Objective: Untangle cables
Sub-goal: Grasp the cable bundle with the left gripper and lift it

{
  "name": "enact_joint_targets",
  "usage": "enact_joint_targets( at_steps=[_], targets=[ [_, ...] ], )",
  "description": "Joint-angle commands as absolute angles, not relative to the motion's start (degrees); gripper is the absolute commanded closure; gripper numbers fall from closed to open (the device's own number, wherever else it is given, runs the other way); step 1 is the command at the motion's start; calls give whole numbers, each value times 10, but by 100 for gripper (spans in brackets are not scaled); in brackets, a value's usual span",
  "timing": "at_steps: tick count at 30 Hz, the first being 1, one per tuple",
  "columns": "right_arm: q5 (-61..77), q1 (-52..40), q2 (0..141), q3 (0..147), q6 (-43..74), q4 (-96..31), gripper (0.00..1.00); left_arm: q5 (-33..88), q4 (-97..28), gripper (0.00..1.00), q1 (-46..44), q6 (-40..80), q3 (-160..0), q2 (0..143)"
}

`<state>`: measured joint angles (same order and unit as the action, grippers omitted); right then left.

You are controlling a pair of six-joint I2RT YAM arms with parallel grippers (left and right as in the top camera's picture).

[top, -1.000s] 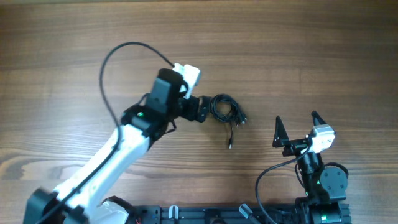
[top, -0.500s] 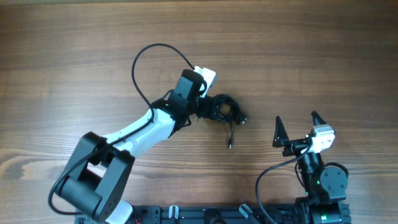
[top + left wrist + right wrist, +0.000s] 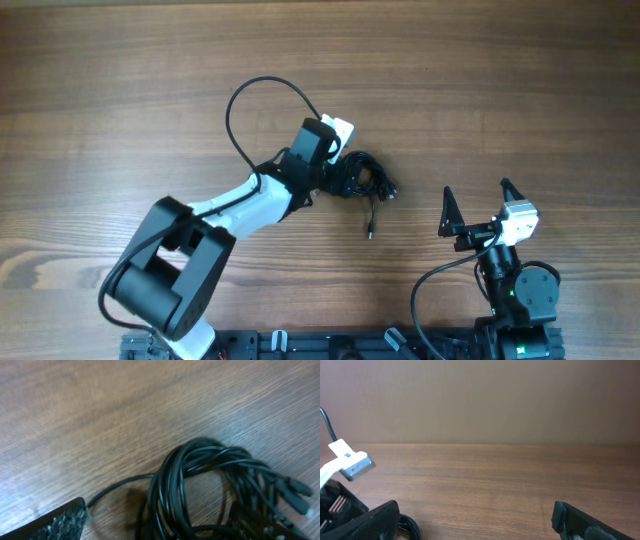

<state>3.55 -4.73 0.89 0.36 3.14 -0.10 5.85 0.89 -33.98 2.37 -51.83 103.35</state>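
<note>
Since our left gripper (image 3: 338, 178) is down at the cables (image 3: 368, 180) mid-frame, we reckon it's the grab step; it's still nearly fully open; right gripper (image 3: 476, 188) sits wide, lower right; next we'd pinch one loop.

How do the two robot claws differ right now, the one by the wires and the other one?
The left gripper is stretched out to the middle of the table, right at the cables. The right gripper sits near the table's front edge, well apart from them. The right gripper's jaws stand wide open and empty; the left gripper's are still nearly fully open, just starting to close. Both are black and two-fingered.
</note>
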Motion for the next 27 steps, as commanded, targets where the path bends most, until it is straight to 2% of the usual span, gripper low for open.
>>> enact_joint_targets(
  at_steps=[1,4,6,7,8,15,19,25,27],
  targets=[
    [34,-50,4,3,31,0,0,61,2,14,-349,17,-525,1051],
    [34,-50,4,3,31,0,0,61,-2,22,-359,17,-525,1051],
    [34,-50,4,3,31,0,0,61,-5,33,-366,17,-525,1051],
    [34,-50,4,3,31,0,0,61,-7,41,-370,17,-525,1051],
    [34,-50,4,3,31,0,0,61,-7,45,-373,17,-525,1051],
    [34,-50,4,3,31,0,0,61,-9,60,-379,17,-525,1050],
    [34,-50,4,3,32,0,0,61,-11,76,-379,17,-525,1034],
    [34,-50,4,3,31,0,0,61,-51,96,-378,17,-525,961],
    [34,-50,4,3,31,0,0,61,-87,96,-376,18,-525,922]
  ],
)
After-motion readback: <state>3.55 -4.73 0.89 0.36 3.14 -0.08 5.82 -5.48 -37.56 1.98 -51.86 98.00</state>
